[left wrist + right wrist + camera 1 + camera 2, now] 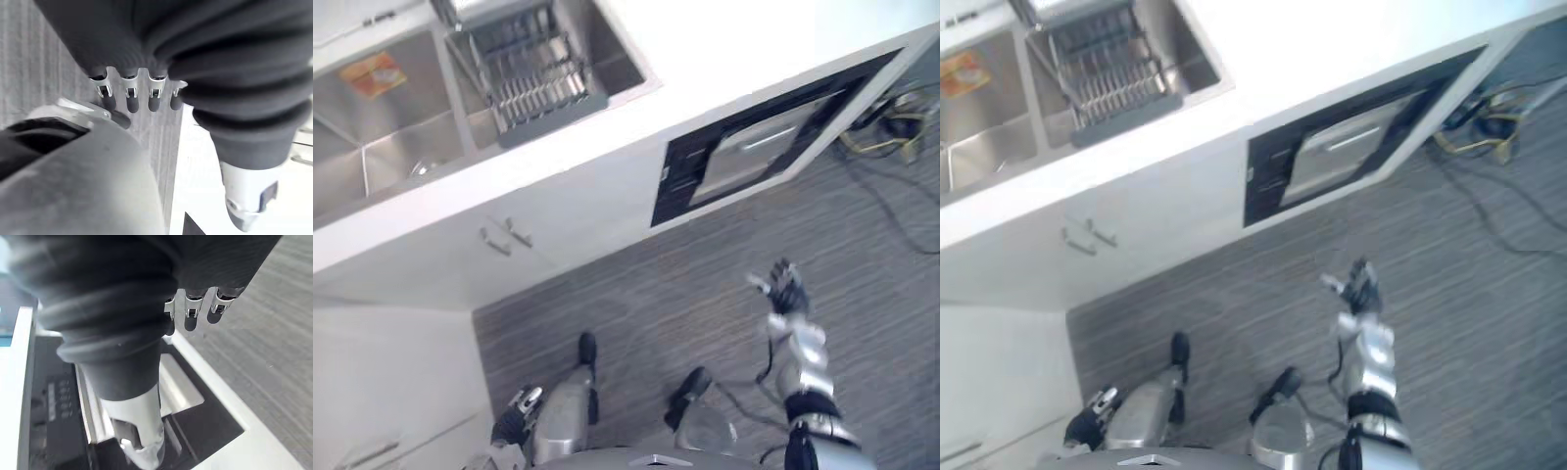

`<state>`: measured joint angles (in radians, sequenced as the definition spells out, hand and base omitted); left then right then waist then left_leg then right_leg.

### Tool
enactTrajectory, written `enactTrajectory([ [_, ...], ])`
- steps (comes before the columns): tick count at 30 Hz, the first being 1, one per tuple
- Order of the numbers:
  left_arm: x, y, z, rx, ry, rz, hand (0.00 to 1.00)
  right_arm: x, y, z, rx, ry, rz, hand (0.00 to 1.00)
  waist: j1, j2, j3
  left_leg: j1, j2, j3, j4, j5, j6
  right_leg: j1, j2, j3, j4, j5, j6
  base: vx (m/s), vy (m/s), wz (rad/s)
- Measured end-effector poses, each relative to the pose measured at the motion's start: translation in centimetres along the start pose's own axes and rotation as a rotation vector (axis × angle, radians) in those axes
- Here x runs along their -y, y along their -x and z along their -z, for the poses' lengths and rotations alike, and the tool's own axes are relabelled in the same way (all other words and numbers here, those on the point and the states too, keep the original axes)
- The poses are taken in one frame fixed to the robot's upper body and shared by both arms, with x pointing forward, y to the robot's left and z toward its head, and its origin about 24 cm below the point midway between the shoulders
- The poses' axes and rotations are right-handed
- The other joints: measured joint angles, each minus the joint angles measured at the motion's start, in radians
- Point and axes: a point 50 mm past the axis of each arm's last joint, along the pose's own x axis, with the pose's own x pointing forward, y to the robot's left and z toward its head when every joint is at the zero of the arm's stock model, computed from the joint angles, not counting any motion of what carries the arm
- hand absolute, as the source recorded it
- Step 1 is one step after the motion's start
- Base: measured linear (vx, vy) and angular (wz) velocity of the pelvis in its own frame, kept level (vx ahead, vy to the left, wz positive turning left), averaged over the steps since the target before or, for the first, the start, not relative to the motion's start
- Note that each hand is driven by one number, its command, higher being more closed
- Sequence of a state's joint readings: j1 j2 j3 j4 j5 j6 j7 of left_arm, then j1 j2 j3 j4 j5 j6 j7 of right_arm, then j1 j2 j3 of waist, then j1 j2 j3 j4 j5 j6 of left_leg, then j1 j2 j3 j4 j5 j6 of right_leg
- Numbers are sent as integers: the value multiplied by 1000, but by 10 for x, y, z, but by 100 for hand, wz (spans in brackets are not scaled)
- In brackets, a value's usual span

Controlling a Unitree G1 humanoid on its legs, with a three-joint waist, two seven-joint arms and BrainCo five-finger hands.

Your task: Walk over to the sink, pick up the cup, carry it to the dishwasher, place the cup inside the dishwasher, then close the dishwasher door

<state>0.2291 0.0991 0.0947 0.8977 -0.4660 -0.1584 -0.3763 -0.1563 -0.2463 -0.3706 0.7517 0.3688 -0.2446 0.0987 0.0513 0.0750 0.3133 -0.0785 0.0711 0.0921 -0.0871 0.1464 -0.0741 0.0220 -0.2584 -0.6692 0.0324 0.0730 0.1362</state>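
Looking down on the sink, cut off at the far left. Cannot make out the cup for sure: perhaps the small glint in the left basin, well apart from both hands. Cannot read the print on the orange patch. Dishwasher to the right, door seemingly shut. Right hand raised over the floor, fingers loosely spread, holding nothing. Left hand low at near left, fingers straight, side by side.
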Motion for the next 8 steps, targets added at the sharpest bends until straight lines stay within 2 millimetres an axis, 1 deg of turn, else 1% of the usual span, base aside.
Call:
enactTrajectory([
  [1, -3, 1, 2, -2, 10, -17, 0, 10, 11, 22, -77, -6, 34, 0, -5, -9, -23, 18, 2, 8, 0, -8, 1, 16, 4, 4, -8, 0, 0, -2, -41, -29],
  [2, -5, 2, 2, -2, 14, -24, 0, 14, 17, 33, -117, -11, 49, 0, -5, -15, -33, 27, 3, 13, 0, -11, 0, 21, 4, 6, -9, -1, 2, -2, -36, -21],
  [3, -8, 3, 5, -20, 0, -33, 0, 20, 31, 55, -195, -34, 78, 0, -6, -23, -51, 45, 4, 20, 0, -17, 1, 34, 4, 9, -8, -6, 3, 7, -25, -14],
  [4, -8, 4, 7, -32, -12, -35, 0, 23, 38, 65, -233, -43, 91, 0, -10, -27, -57, 56, 4, 21, 0, -20, 1, 43, 3, 9, -5, -9, 5, 14, -25, -10],
  [6, -9, 4, 11, -64, -46, -34, 0, 26, 68, 101, -380, -76, 109, 0, -24, -50, -73, 93, -4, 22, 0, -30, 4, 66, -17, 12, 35, -37, 13, 0, 0, 0],
  [7, -9, 4, 11, -67, -48, -40, 0, 26, 75, 108, -409, -82, 113, 0, -25, -57, -77, 99, -8, 22, 0, -34, 6, 69, -24, 14, 50, -46, 16, 0, 0, 0],
  [8, -13, 5, 11, -82, -63, -49, 0, 28, 90, 122, -480, -105, 141, 0, -26, -73, -87, 106, -15, 21, 0, -40, 8, 71, -38, 22, 76, -62, 19, 0, 0, 0],
])
